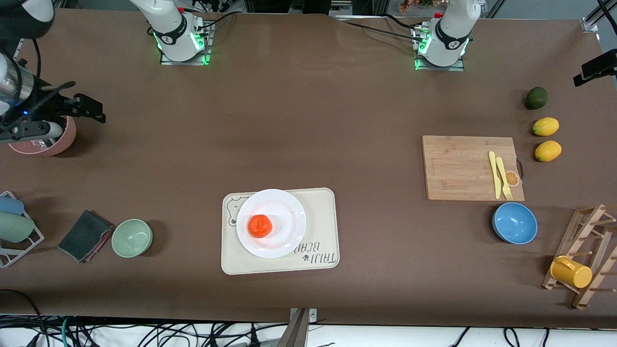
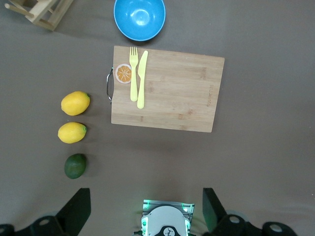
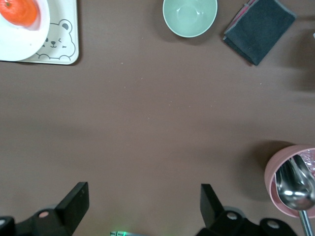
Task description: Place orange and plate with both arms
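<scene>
The orange rests on the plate, on the bear-printed tray. The left gripper and the right gripper are both spread wide and empty, and moving.

On your brown table you have a bear tray, cutting board, blue bowl, green bowl, two lemons, dark green fruit, pink bowl, folded cloth and wooden rack

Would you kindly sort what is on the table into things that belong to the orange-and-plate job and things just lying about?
Job: orange, sitting on the white plate; left gripper and right gripper, both open.

Lying about: bear-printed tray, cutting board, lemons, blue bowl, green bowl, pink bowl.
</scene>
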Robot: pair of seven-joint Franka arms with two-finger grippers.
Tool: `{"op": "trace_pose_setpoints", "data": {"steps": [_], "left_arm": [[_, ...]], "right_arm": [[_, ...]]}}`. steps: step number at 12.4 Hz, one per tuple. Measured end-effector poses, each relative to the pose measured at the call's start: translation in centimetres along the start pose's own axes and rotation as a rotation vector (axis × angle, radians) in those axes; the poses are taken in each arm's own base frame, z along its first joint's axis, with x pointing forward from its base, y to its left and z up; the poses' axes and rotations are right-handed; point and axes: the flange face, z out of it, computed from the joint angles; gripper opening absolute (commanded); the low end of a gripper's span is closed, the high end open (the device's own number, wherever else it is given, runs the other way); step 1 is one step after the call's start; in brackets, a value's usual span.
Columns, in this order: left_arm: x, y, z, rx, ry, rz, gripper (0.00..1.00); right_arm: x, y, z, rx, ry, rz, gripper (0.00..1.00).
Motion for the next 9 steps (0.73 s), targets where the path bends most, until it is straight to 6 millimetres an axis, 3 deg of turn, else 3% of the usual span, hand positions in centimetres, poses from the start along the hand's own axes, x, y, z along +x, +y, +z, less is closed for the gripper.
{"op": "trace_pose_setpoints", "data": {"steps": [5, 7, 9], "left_arm": [[5.1, 2.1, 6.5, -0.081, -0.137, -0.08, 1.0], [5.8, 2.4, 7.4, -0.08, -0.156, -0.076, 1.0], [5.7, 2.3, 6.4, -0.082, -0.131, -0.048, 1.0]], "right_arm": [[-0.2, -0.2, -1.7, -0.002, 0.015, -0.003, 1.0], [-0.1, -0.1, -1.8, -0.002, 0.016, -0.003, 1.0], [0.0, -0.1, -1.7, -0.002, 0.014, -0.003, 1.0]]}}
